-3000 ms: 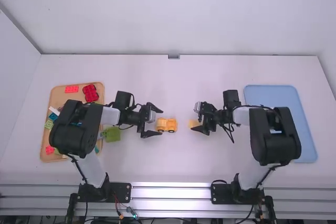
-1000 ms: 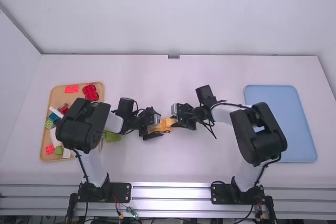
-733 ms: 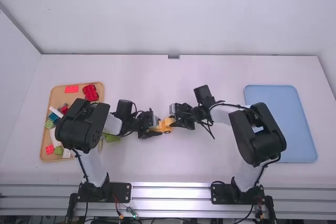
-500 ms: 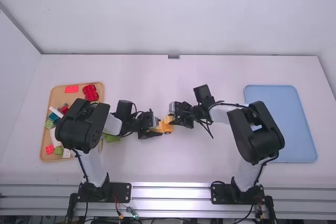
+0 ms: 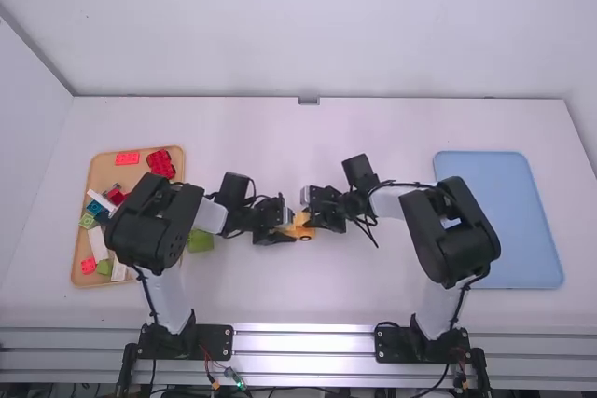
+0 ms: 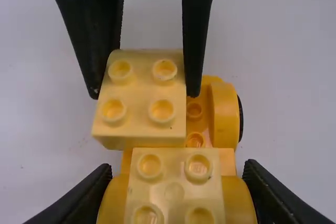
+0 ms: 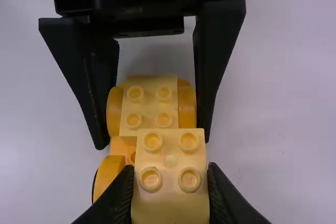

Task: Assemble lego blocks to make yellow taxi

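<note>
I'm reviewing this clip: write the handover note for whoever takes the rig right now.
Left gripper: clamped on the car base by its wheels, mid-table.
Right gripper: gripping the loose yellow block, above the base's bare studs and off to one side.
Done: one yellow block sits on the base between the clamped wheels.
Left: line up the held block, press it down, then release; it doesn't look seated.

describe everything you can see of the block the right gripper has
The block is pale yellow, plastic-looking, squarish, four round studs facing up. The right gripper pinches it by two opposite sides, over the car, off-centre and overhanging one side. Whether it is pressed on, I can't tell.
</note>
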